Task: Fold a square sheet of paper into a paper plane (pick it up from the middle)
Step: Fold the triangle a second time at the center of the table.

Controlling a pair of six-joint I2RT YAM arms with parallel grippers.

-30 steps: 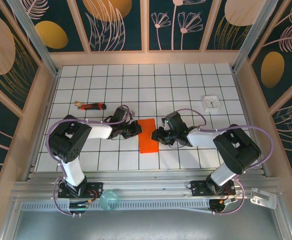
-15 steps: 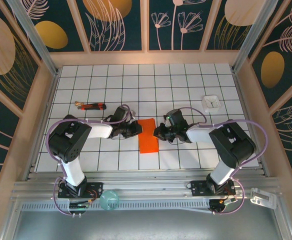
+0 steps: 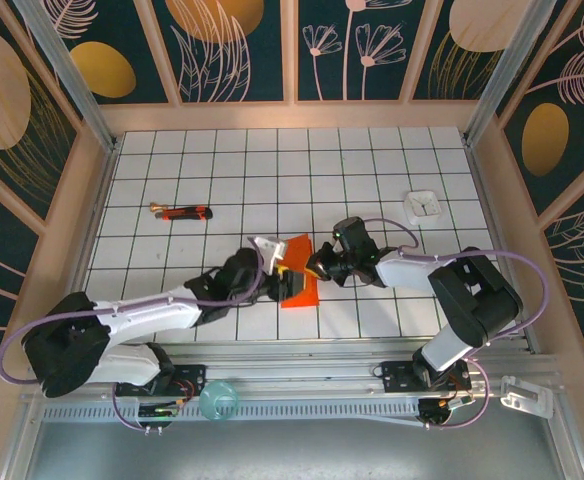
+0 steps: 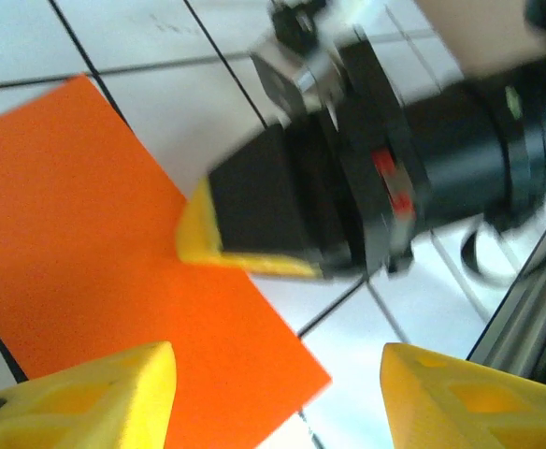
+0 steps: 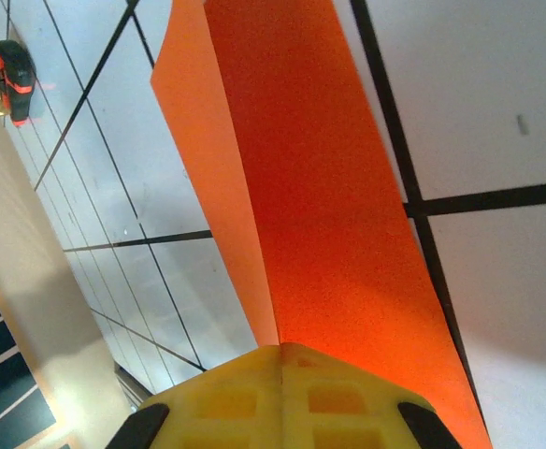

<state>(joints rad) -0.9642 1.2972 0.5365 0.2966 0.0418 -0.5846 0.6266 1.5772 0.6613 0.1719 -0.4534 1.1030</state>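
- Two claws meet at the orange sheet of paper (image 3: 302, 294), which lies folded double on the white-tiled desk (image 3: 272, 160), near the middle of its front edge.
- We see the right claw (image 5: 282, 379) pinched tight on one edge of the sheet, with only the upper layer between its yellow fingers.
- We find the left claw (image 4: 273, 407) spread wide over the sheet, gripping nothing.
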